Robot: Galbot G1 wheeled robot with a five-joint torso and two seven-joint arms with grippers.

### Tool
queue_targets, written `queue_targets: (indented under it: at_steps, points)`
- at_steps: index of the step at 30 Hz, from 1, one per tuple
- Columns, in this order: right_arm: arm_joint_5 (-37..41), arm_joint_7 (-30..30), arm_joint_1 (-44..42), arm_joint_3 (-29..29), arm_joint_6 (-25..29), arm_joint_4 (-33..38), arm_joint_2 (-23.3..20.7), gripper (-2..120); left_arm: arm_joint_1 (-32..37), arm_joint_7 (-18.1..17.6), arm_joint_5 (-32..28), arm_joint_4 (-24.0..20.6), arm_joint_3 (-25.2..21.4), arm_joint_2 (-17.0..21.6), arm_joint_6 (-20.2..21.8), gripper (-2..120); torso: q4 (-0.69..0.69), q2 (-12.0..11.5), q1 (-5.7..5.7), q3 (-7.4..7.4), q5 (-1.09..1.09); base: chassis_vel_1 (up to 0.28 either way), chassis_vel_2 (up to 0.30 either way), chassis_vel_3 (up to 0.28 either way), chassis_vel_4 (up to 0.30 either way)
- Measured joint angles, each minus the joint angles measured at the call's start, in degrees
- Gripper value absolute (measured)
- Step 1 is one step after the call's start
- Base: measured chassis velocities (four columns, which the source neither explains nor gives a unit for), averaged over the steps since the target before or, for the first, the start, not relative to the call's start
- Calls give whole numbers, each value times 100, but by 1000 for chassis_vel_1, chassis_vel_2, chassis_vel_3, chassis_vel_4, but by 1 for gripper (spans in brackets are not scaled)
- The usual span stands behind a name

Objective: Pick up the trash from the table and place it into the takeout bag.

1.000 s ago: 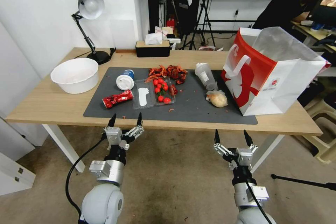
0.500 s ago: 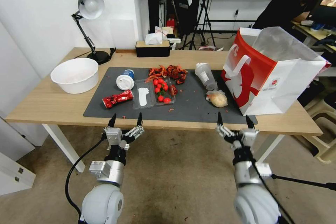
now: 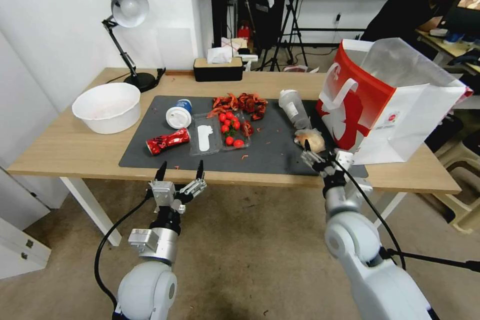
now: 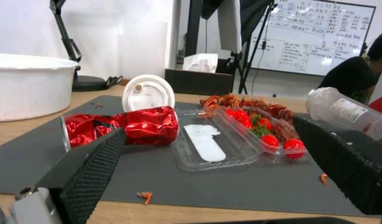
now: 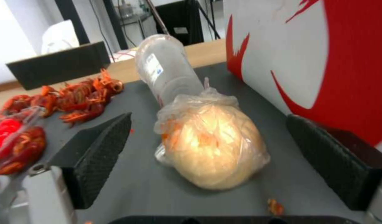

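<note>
White wall (image 3: 60,20), stained tan floor (image 3: 250,250)

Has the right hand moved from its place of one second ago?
Yes. The right hand has gone forward from below the table edge, over the mat, toward the wrapped bun.

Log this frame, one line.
right end effector: open, at wrapped bun | left end effector: open, parked at table edge | takeout bag: upright

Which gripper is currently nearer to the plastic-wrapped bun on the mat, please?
The right. The right gripper is open at the bun, its fingers to either side. The left gripper hovers open off the table's near edge, in front of the crushed red can.
</note>
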Motion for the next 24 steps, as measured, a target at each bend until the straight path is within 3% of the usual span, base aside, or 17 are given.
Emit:
queue_targets:
  at_steps: [11,12,22,24]
  points:
    - [295,174,472,-174,-211,-328,2,89,-27,1,-3,43,-29,-1,0,100,2,0,0,0,-1,0,0,0,0]
    - [488,292,759,-260,-434,-575,-14,76,-54,1,-6,81,-47,-7,-1,100,1,0,0,0,0,0,0,0,0]
    - [830,404,1165,-354,-754,-1068,-84,44,-108,2,9,157,-47,-72,-13,100,1,0,0,0,0,0,0,0,0]
    - [858,404,1192,-375,-757,-1126,-83,32,-119,1,15,163,-51,-87,-15,100,1,0,0,-1,-1,0,0,0,0]
